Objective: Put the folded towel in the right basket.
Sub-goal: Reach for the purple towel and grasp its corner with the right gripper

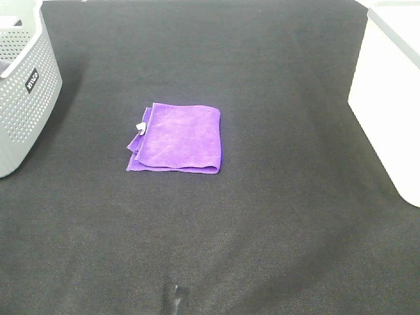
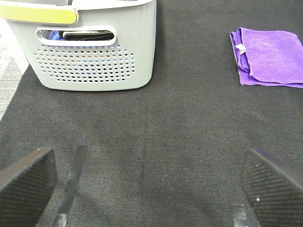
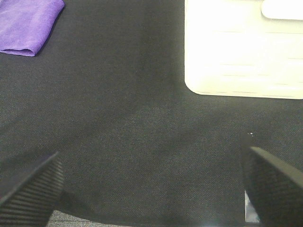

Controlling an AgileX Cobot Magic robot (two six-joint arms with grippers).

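The dark desk [image 1: 275, 230] is stretching wide. The white right basket [image 1: 394, 98] is standing off at three o'clock, its far side running out of the high view. A release made short is risking the cloth draping over that wall instead of dropping inside. The grey left basket [image 1: 26, 98] is sitting at ten o'clock; that is the wrong target, so mixing up the sides would spoil the job. The folded towel [image 1: 176, 139] is lying flat just off the desk's centre toward ten o'clock, well apart from both baskets. A pinch on the top layer alone is likely to be peeling the fold open on the lift.

Now the tools. The left tool [image 2: 149, 187] is gaping wide, holding nothing, with its pads hanging over bare desk. The right tool [image 3: 151, 187] is spread just as wide, gripping nothing and touching nothing I can make out.
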